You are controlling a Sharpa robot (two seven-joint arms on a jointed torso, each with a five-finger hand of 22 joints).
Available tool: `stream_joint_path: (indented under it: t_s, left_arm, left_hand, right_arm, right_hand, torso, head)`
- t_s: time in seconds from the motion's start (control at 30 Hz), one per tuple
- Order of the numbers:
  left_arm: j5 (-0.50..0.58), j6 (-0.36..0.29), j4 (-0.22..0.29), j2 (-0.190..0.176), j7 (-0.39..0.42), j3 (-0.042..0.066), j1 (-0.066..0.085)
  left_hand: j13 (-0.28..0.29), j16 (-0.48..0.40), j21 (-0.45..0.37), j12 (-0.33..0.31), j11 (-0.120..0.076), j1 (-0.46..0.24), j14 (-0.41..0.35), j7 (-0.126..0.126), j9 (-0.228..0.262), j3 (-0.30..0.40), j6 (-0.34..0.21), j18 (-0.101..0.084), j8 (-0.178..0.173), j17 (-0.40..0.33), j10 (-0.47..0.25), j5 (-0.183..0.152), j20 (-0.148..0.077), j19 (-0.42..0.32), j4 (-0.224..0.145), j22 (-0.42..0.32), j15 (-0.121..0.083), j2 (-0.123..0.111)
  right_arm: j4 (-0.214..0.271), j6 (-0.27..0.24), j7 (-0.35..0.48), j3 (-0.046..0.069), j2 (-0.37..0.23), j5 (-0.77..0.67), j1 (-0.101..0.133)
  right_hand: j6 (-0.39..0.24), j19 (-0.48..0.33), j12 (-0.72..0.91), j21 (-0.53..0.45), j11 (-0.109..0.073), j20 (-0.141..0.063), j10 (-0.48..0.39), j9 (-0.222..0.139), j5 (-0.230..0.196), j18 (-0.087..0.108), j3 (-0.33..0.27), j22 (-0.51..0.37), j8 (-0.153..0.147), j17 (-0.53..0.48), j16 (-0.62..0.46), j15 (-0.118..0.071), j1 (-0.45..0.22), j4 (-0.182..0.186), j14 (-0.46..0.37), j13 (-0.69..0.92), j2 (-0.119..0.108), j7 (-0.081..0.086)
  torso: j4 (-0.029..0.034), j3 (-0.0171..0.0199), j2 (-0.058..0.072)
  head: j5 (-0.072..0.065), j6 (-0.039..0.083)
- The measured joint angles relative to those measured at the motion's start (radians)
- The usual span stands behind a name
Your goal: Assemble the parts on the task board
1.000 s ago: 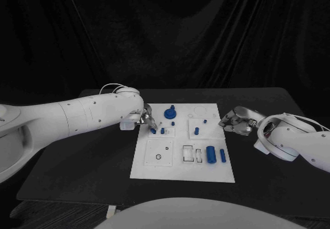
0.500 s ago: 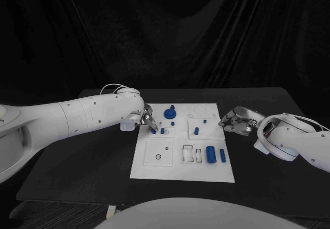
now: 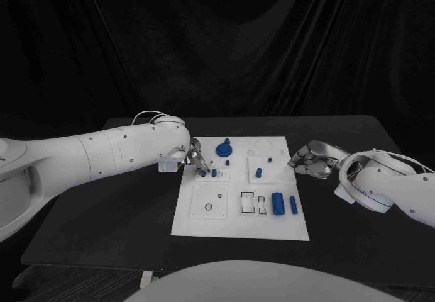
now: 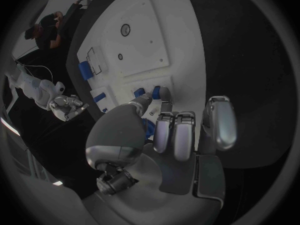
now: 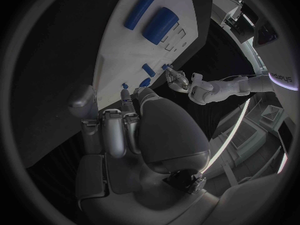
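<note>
Left robot hand (image 3: 193,157) over the task board's (image 3: 241,221) left edge, fingertips (image 4: 156,92) down among small blue pegs (image 3: 214,171); grip on a peg not determinable, thumb and fingers masking the contact in the left wrist view. Right robot hand (image 3: 311,160) off the board's right edge, above bare bench (image 3: 109,214), fingers curled in, nothing visible in them. Board central on the bench, dark margin all round. Blue knobbed disc (image 3: 224,150) near the far edge; large blue cylinder (image 3: 278,204) and slimmer blue pin (image 3: 293,204) lying side by side at the near right. Recess outlines sharper in the left wrist view; far-side pegs small, shapes unclear.
</note>
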Motion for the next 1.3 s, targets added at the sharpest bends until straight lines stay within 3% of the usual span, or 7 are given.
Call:
stream_joint_path:
  t_s: [0.1, 0.23, 0.43, 0.83, 0.97, 1.13, 1.3]
  left_arm:
    - [0.000, 0.000, 0.000, 0.001, 0.000, 0.000, 0.000]
    - [0.000, 0.000, 0.000, 0.003, 0.000, 0.000, 0.000]
    - [-0.001, 0.000, -0.002, 0.004, -0.001, 0.000, 0.000]
    - [-0.002, -0.023, 0.025, -0.020, 0.002, 0.000, 0.000]
    - [-0.001, -0.063, 0.063, -0.051, 0.010, 0.000, 0.002]
    - [-0.010, -0.156, 0.110, -0.086, 0.043, 0.000, 0.018]
    - [-0.034, -0.310, 0.144, -0.113, 0.143, 0.000, 0.031]
  left_hand:
    - [0.000, 0.000, 0.003, 0.000, -0.002, -0.003, 0.000, -0.003, 0.052, -0.022, 0.003, 0.000, 0.031, 0.000, 0.000, -0.034, -0.003, 0.003, 0.022, 0.000, 0.000, -0.003]
    - [0.000, 0.000, 0.004, 0.000, -0.002, -0.022, -0.004, -0.003, 0.085, -0.042, 0.003, 0.000, 0.043, 0.000, 0.000, -0.047, -0.004, 0.004, 0.048, 0.000, -0.003, -0.002]
    - [0.000, 0.000, 0.004, 0.000, -0.002, -0.023, -0.004, -0.003, 0.105, -0.066, 0.003, 0.000, 0.043, 0.000, 0.000, -0.080, -0.007, 0.000, 0.072, 0.000, -0.003, -0.001]
    - [0.000, 0.000, 0.008, 0.000, -0.004, -0.027, 0.000, -0.003, 0.118, -0.079, 0.003, 0.000, 0.047, 0.000, -0.002, -0.093, -0.009, 0.002, 0.085, 0.000, -0.007, 0.003]
    - [0.000, 0.000, 0.018, 0.006, -0.009, -0.012, 0.000, -0.007, 0.126, -0.094, 0.007, 0.000, 0.081, 0.000, 0.000, -0.044, -0.014, 0.007, 0.091, 0.000, -0.007, 0.000]
    - [0.000, 0.000, 0.018, 0.007, -0.009, 0.041, -0.004, -0.010, 0.126, -0.109, 0.002, 0.000, 0.212, 0.000, 0.000, 0.042, -0.014, 0.007, 0.100, 0.000, -0.010, -0.005]
    - [0.000, 0.000, -0.018, -0.029, 0.001, 0.101, 0.000, 0.014, 0.126, -0.136, -0.164, 0.000, 0.188, 0.000, -0.002, 0.140, -0.001, -0.017, 0.113, 0.001, -0.001, -0.016]
  right_arm:
    - [0.000, 0.000, 0.000, 0.000, 0.000, 0.000, 0.000]
    - [0.000, 0.000, 0.000, 0.000, 0.000, 0.000, 0.000]
    - [0.000, 0.000, 0.000, 0.000, 0.000, 0.000, -0.001]
    - [-0.001, 0.000, 0.000, 0.000, -0.001, 0.000, -0.001]
    - [-0.002, 0.000, 0.000, 0.000, -0.001, 0.000, -0.001]
    - [-0.003, 0.000, 0.001, 0.000, -0.002, 0.000, -0.001]
    - [-0.003, -0.005, 0.007, 0.000, -0.002, 0.000, -0.001]
  right_hand:
    - [0.000, 0.000, 0.000, 0.000, 0.000, 0.000, 0.000, 0.000, 0.000, 0.000, 0.000, 0.000, 0.000, 0.000, 0.000, 0.000, 0.000, 0.000, 0.000, 0.000, 0.000, 0.000]
    - [0.000, 0.000, 0.000, 0.000, 0.000, 0.000, 0.000, 0.000, 0.000, 0.000, 0.000, 0.000, 0.000, 0.000, 0.000, 0.000, 0.000, 0.000, 0.000, 0.000, 0.000, 0.000]
    - [0.000, 0.000, 0.000, 0.000, 0.000, 0.000, 0.000, 0.000, 0.000, 0.000, 0.000, 0.000, 0.000, 0.000, 0.000, 0.000, 0.000, 0.000, 0.000, 0.000, 0.000, 0.000]
    - [0.000, 0.000, 0.001, 0.000, 0.000, 0.000, 0.000, 0.000, 0.000, 0.000, 0.003, 0.000, 0.000, 0.000, 0.000, 0.000, 0.000, -0.003, 0.000, 0.000, 0.000, 0.000]
    - [0.000, 0.000, 0.001, 0.000, 0.000, 0.000, 0.000, 0.000, 0.000, 0.000, 0.003, 0.000, 0.000, 0.000, 0.000, 0.000, 0.000, -0.003, 0.000, 0.001, 0.000, 0.000]
    - [0.000, 0.000, 0.001, 0.000, 0.000, 0.000, 0.000, 0.000, 0.000, 0.000, 0.003, 0.000, 0.000, 0.000, 0.000, 0.000, 0.000, -0.003, 0.000, 0.001, 0.000, 0.000]
    - [0.000, 0.000, 0.001, 0.000, 0.000, 0.000, 0.000, 0.000, 0.000, 0.000, 0.003, 0.000, 0.000, 0.000, 0.000, 0.000, 0.000, -0.003, 0.000, 0.001, 0.000, 0.000]
  torso:
    - [0.0000, 0.0000, 0.000]
    - [0.0000, 0.0000, 0.000]
    - [0.0000, 0.0000, 0.000]
    - [0.0000, 0.0000, 0.000]
    - [0.0000, 0.0000, 0.000]
    - [0.0000, -0.0001, 0.000]
    - [0.0000, -0.0002, 0.000]
  head:
    - [0.000, 0.000]
    - [0.000, 0.000]
    - [-0.001, 0.000]
    - [0.001, 0.000]
    - [0.001, 0.000]
    - [-0.001, 0.000]
    - [-0.002, 0.000]
